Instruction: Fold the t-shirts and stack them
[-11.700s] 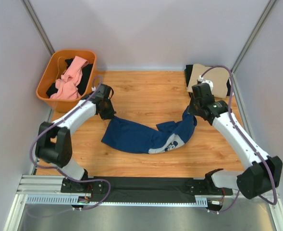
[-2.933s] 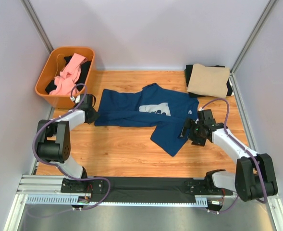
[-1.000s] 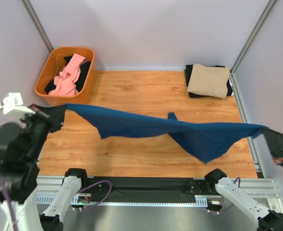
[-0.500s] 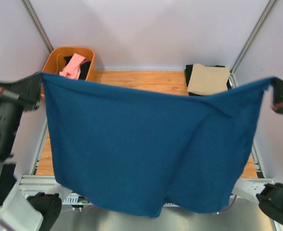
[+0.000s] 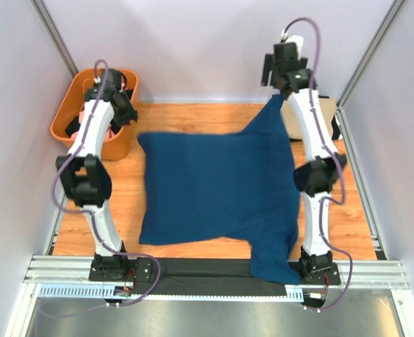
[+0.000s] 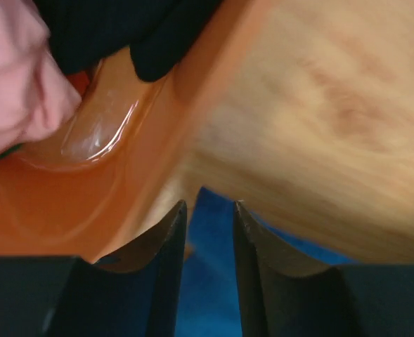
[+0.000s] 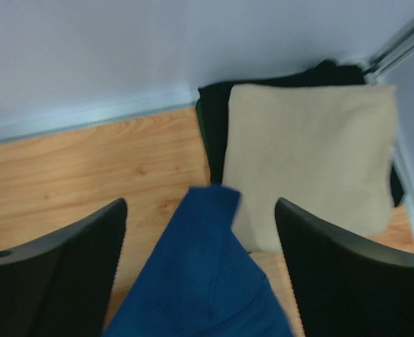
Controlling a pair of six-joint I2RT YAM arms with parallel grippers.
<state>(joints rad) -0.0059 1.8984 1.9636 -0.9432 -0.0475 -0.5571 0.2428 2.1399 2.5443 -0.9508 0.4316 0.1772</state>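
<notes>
The navy t-shirt [image 5: 217,186] lies spread over the table with its plain side up; its near right corner hangs over the front rail. My left gripper [image 5: 126,116] hovers by the orange basket, open with a narrow gap and free of the shirt's far left corner [image 6: 210,281], which shows beyond its fingertips [image 6: 208,203]. My right gripper [image 5: 278,90] is up at the far right, wide open [image 7: 199,203]. The shirt's far right corner [image 7: 207,267] droops loose below it. A folded tan t-shirt [image 7: 312,154] rests on a black one [image 7: 263,84].
The orange basket [image 5: 73,133] at the far left holds a pink t-shirt [image 6: 17,84] and black cloth [image 6: 122,28]. The tan and black stack [image 5: 327,112] sits in the far right corner. Walls close in the back and both sides.
Half a second ago both grippers held the navy shirt stretched up in front of the camera. Now it has been flung flat onto the table and both grippers have opened.
</notes>
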